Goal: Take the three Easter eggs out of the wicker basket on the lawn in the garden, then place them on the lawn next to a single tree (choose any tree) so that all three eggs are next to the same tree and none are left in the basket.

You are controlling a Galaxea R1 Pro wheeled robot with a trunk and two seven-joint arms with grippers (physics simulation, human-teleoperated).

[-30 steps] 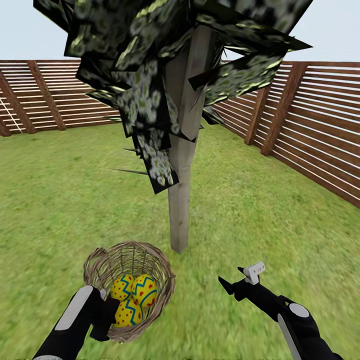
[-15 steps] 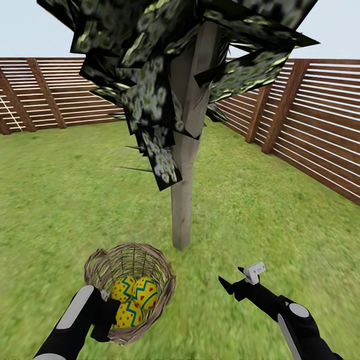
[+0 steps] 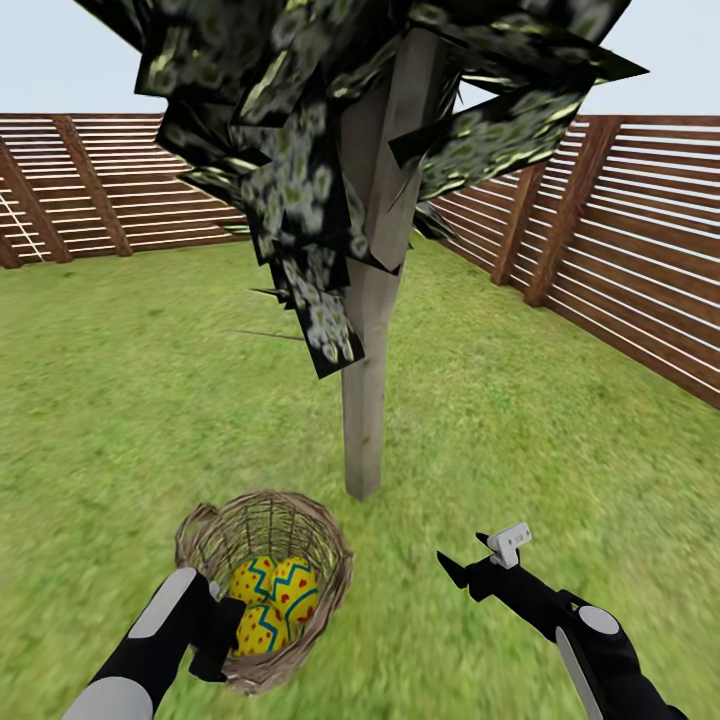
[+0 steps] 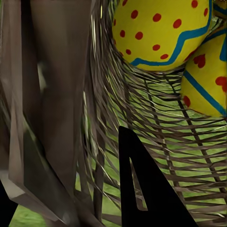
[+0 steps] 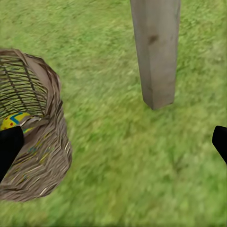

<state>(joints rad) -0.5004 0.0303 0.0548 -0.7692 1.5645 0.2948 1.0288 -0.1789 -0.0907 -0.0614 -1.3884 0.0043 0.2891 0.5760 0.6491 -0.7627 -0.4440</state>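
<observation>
Three small bright yellow Easter eggs (image 3: 268,600) with blue zigzag bands and red dots lie together inside the small round brown wicker basket (image 3: 320,548) of open woven twigs. In the head view the basket is held up above the mottled green lawn (image 3: 120,400), just in front of the foot of the tree (image 3: 366,400), which has a smooth grey-brown trunk and dark angular foliage mottled pale green. Basket and trunk are near each other but apart.

Left gripper (image 3: 215,635): positioned at the near rim of the basket, on the robot's side. The left wrist view shows one dark finger (image 4: 142,189) against the woven wall, with the thick ragged rim beside it and two of the eggs (image 4: 161,33) close behind the twigs. The gripper appears closed on the basket's rim and wall, one finger on each side.

Right gripper (image 3: 475,565): held above bare grass to the right of the basket and well apart from it. Its jaws stand wide, with nothing between them. The right wrist view looks down on the basket (image 5: 47,156), the base of the trunk (image 5: 156,56) and grass between the two dark fingertips (image 5: 9,144).

Brown horizontal-slat wooden fence (image 3: 620,240): encloses the grass behind and to the right of the tree.
</observation>
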